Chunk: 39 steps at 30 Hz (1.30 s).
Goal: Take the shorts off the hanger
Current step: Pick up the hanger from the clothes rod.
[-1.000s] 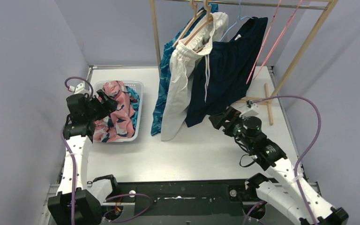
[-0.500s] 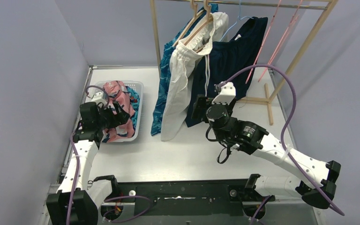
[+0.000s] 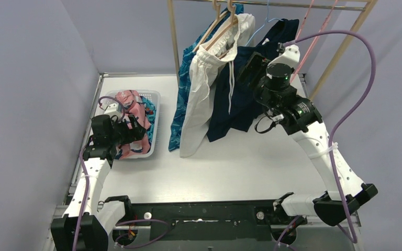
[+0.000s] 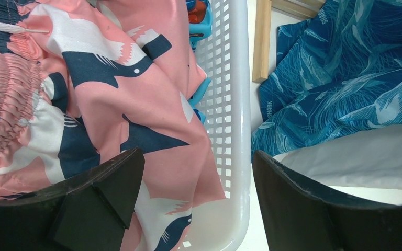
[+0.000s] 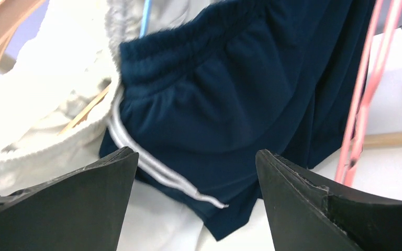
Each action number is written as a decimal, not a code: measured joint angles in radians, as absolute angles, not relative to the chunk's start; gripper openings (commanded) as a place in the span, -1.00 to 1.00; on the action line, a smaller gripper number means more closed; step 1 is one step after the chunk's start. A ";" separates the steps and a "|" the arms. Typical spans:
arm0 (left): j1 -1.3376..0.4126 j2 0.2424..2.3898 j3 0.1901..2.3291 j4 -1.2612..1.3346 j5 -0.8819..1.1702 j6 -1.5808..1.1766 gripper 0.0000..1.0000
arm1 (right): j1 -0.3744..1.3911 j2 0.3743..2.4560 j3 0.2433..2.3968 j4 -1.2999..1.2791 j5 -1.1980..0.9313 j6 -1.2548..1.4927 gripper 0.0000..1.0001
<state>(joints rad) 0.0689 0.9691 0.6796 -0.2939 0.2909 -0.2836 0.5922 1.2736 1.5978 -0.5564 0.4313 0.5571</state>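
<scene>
Five pairs of shorts, three of them on the rack and two in the basket. From left to right the hanging pairs are the blue leaf-pattern shorts (image 3: 179, 107), the white drawstring shorts (image 3: 201, 89) and the plain navy shorts (image 3: 243, 91). All three drape from the top rail of the wooden rack (image 3: 174, 36), with their lower hems reaching the table (image 3: 230, 167).

Two wooden hangers (image 3: 221, 25) carry the blue and white pairs. One light-blue wire hanger (image 3: 264, 23) sits at the navy waistband. Two pink hangers (image 3: 303, 39), as far as can be told, hang to the right of the navy pair.

One white basket (image 3: 156, 123) stands left of the rack. It holds the pink-and-navy shark-print shorts (image 3: 133, 125) on top, with the teal cartoon-print shorts (image 3: 149, 107) showing beneath at the far right side.

The left gripper (image 4: 196, 157) hovers over the near end of the basket, jaws spread wide and holding nothing. The right gripper (image 5: 196, 154) is raised in front of the navy waistband, jaws likewise spread, not touching the cloth.
</scene>
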 measured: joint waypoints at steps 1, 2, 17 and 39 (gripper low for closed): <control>0.068 0.968 0.679 -0.294 0.287 -0.283 0.51 | 0.562 1.288 1.613 -0.555 0.406 0.563 0.71; 0.068 0.966 0.679 -0.294 0.285 -0.283 0.51 | 0.536 1.301 1.624 -0.555 0.384 0.569 0.70; 0.060 0.963 0.679 -0.294 0.273 -0.279 0.52 | 0.376 1.489 1.774 -0.524 0.104 0.699 0.62; 0.059 0.990 0.679 -0.295 0.274 -0.277 0.51 | 0.361 1.567 1.832 -0.493 -0.033 0.751 0.78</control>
<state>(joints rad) 0.0593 0.9897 0.6792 -0.2947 0.2737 -0.2768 0.3614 1.5673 1.8317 -0.4934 -0.0330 0.7509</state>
